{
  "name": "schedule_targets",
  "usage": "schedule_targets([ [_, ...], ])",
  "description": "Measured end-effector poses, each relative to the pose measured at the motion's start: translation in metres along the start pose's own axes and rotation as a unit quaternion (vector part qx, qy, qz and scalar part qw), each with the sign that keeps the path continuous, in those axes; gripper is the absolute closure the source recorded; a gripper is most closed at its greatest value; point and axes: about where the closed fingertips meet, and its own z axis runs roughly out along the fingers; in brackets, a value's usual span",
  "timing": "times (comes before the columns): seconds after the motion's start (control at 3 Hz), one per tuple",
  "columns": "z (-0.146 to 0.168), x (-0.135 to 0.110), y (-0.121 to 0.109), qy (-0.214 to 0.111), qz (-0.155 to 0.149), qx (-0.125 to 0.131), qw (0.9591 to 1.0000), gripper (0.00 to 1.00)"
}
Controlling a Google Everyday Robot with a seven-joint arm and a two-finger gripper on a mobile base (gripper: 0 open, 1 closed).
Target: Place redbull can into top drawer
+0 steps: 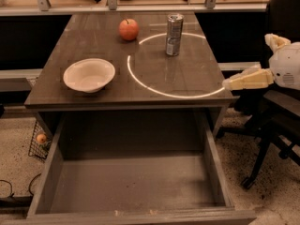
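Note:
The redbull can stands upright on the far right part of the dark tabletop, inside a bright ring of light. The top drawer is pulled wide open below the table's front edge and holds nothing. My gripper hangs at the right, just off the table's right edge and well short of the can. Its cream fingers are spread apart, one pointing left toward the table and one pointing up. It holds nothing.
A red-orange apple sits left of the can. A white bowl sits on the left of the tabletop. A black office chair stands to the right, under my arm. A wire basket is on the floor at the left.

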Motion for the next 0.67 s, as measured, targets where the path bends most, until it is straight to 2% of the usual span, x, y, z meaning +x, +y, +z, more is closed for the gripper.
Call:
schedule_targets([
  [0.33,0.013,0.000,0.001,-0.013,0.008,-0.009,0.9998,0.00],
  [0.67,0.084,-0.014,-0.003,-0.067,0.023,-0.052,0.9961,0.00],
])
